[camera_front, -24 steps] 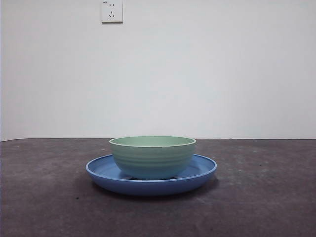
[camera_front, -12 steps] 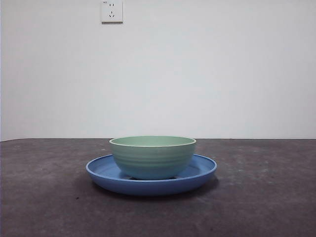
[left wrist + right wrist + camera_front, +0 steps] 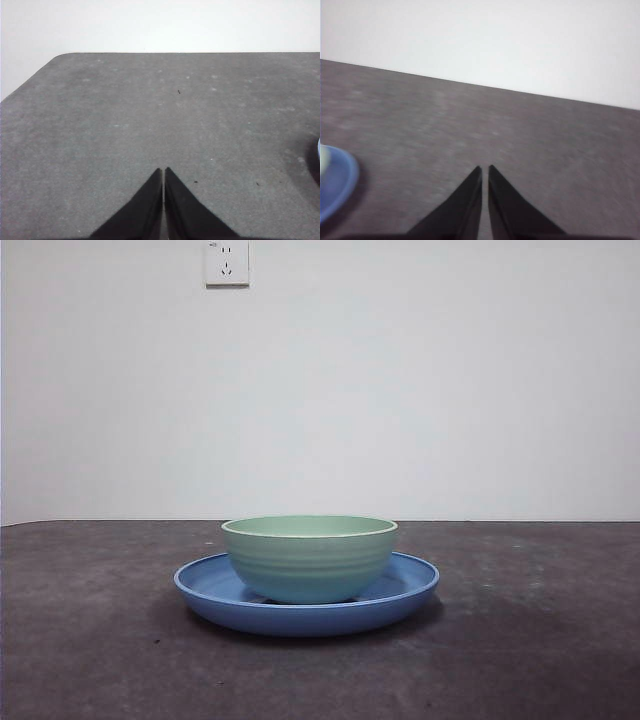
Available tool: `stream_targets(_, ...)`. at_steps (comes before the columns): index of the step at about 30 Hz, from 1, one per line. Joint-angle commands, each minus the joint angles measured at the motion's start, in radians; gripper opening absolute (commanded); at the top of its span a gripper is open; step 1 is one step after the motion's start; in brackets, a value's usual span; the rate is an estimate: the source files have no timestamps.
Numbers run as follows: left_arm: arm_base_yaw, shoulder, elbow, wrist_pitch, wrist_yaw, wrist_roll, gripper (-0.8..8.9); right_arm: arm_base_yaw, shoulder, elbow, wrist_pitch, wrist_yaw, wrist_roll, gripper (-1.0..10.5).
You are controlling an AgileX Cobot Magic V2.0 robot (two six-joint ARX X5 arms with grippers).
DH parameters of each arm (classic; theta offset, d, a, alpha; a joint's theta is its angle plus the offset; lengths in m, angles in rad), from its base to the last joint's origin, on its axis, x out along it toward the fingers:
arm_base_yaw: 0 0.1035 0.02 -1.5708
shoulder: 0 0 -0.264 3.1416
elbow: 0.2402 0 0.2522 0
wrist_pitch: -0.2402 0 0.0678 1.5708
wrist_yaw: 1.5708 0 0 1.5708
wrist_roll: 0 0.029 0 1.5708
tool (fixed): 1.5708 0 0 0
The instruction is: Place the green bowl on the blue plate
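- green bowl point(image 3: 309, 558) sits upright inside blue plate point(image 3: 306, 598), roughly centred, plate rim showing on both sides
- plate rests on dark grey table point(image 3: 540, 660), white wall behind, wall socket point(image 3: 227, 262) high up
- left gripper point(image 3: 163, 170) over bare table, jaws pressed together, holding nothing; a sliver of the plate at the frame edge
- right gripper point(image 3: 484, 168) over table, jaws nearly together with a thin slit, empty; plate edge point(image 3: 337, 182) off to the side, well apart, picture blurred
- no arm in front view
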Motion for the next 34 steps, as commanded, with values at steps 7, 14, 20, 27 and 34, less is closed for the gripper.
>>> stream_targets(7,-0.001,-0.002,-0.021,-0.008,-0.007,-0.002,0.07,0.000,-0.080,-0.178,0.100,0.113,0.030,0.2)
stream_targets(14,-0.001,-0.002,-0.021,-0.008,-0.007,-0.002,0.07,0.000,-0.080,-0.235,0.111,0.116,0.053,0.2)
stream_targets(20,-0.001,-0.002,-0.021,-0.008,-0.007,-0.002,0.07,0.002,-0.080,-0.254,0.122,0.135,0.095,0.2)
stream_targets(27,-0.001,-0.002,-0.021,-0.008,-0.007,-0.002,0.07,0.004,-0.080,-0.254,0.113,0.188,0.135,0.2)
stream_targets(34,-0.001,-0.002,-0.021,-0.008,-0.007,-0.002,0.07,0.006,-0.080,-0.254,0.114,0.187,0.135,0.2)
